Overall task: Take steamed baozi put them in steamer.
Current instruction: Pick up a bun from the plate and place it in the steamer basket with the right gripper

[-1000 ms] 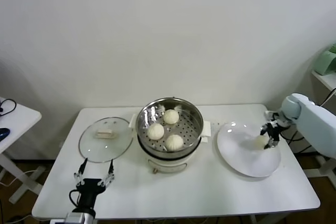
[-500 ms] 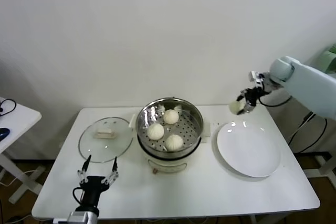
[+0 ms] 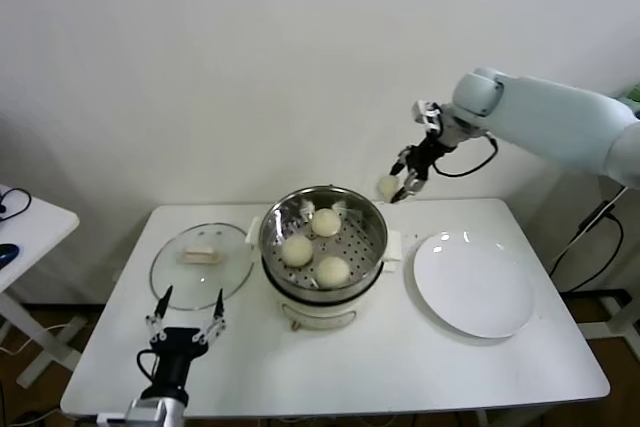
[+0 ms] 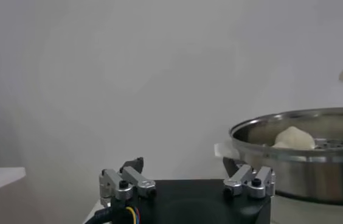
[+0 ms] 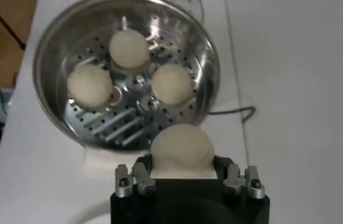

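while no writing shows, right gripper [image 3: 400, 187] clasps a baozi [image 3: 388, 187] above steamer [image 3: 324, 237].

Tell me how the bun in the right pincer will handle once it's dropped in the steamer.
The baozi looks soft: it bulges between the right pincer fingers, so it probably dents easily. Being round, it may roll across the steamer tray until it meets the other buns.

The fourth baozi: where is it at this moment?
In the head view, the fourth baozi is in the right hand, in the air just beyond the steamer rim's far right side.
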`<state>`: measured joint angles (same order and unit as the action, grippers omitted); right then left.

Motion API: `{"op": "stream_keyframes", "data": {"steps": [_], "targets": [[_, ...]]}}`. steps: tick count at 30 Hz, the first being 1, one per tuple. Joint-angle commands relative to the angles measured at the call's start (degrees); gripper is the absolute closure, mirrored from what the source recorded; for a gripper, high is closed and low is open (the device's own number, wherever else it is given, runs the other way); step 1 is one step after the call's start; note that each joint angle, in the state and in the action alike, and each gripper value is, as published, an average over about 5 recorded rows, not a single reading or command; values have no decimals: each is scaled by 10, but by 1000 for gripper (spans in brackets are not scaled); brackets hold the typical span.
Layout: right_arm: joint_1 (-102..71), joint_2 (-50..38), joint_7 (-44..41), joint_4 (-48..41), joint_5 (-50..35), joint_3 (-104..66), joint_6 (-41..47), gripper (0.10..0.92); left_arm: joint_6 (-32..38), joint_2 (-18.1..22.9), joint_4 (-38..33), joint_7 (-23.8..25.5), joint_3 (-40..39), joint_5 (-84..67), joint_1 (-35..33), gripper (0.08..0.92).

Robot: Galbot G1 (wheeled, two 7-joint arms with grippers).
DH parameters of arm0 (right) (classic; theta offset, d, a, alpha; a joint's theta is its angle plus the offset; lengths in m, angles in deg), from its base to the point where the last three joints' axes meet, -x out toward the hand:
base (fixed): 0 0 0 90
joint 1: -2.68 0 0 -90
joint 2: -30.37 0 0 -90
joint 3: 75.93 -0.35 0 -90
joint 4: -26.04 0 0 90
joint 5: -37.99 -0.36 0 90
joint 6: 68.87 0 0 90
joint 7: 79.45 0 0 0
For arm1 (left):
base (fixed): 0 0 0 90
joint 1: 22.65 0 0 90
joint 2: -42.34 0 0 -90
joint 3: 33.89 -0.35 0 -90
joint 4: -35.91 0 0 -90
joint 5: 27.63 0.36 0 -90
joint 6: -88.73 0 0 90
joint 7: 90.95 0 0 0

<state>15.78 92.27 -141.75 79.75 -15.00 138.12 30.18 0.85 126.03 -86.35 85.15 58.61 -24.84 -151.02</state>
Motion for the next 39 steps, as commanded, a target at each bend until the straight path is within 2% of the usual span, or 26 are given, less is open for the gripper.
{"op": "stream_keyframes", "data": {"steps": [1,20,39], "targets": [[22,77,14,52,-63,88,19,364,4,4,-2,0,1,-5,4,177],[-41,118,29,30,-38,81,29,364,10,3,2,1,7,-16,4,177],[-75,131,25,-50,17,67,16,357,14,0,12,2,8,-20,4,177]]}}
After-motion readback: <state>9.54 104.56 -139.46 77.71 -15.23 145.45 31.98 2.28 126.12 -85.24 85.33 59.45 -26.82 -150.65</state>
